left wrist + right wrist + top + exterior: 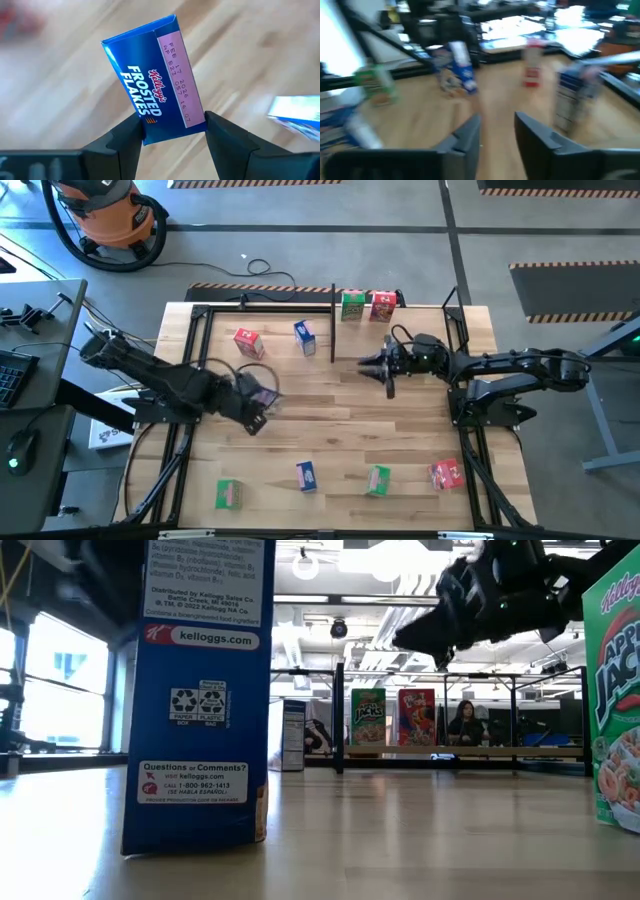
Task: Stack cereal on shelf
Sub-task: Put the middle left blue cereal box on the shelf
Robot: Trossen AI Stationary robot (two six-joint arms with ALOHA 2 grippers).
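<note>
Tabletop: left end effector [172, 131] grips "Frosted Flakes" box [152, 80].

A green box [352, 305] and a red box [382, 305] stand upright on the black rod shelf [333, 320], six other cereal boxes sit scattered, and a blue Frosted Flakes box [154, 85] is clamped tilted.

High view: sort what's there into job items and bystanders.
Job: cereal boxes, e.g. green and red on the shelf; blue box in the left gripper; right gripper.
Bystanders: vacuum, keyboard, mouse.
</note>
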